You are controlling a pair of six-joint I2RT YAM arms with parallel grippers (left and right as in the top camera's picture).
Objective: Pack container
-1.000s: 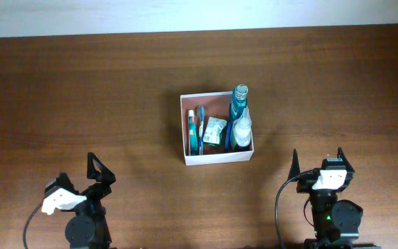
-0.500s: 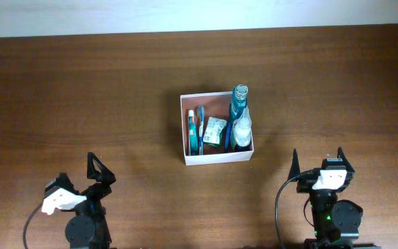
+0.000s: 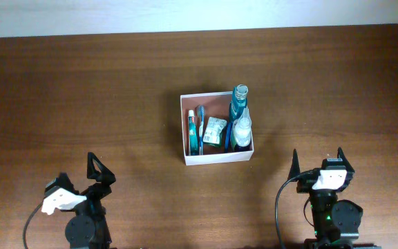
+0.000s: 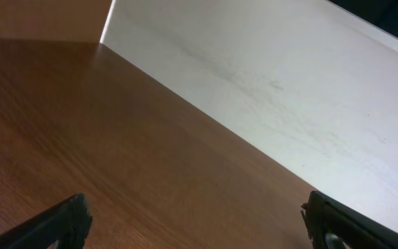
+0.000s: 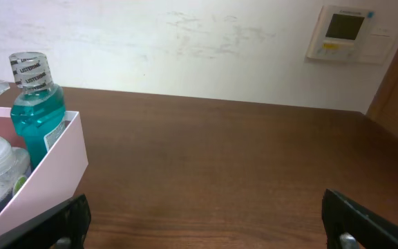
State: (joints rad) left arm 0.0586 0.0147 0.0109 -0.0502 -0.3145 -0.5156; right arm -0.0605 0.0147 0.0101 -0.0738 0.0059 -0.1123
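Observation:
The container, a shallow square box with white walls and a reddish-brown inside, stands at the table's middle. In it stand a blue mouthwash bottle and a clear spray bottle on the right, with a toothbrush, a blue item and a small packet beside them. The box wall and both bottles also show at the left of the right wrist view. My left gripper is open and empty at the front left. My right gripper is open and empty at the front right.
The wooden table runs back to a white wall. A wall thermostat shows in the right wrist view. The left wrist view shows only table and wall.

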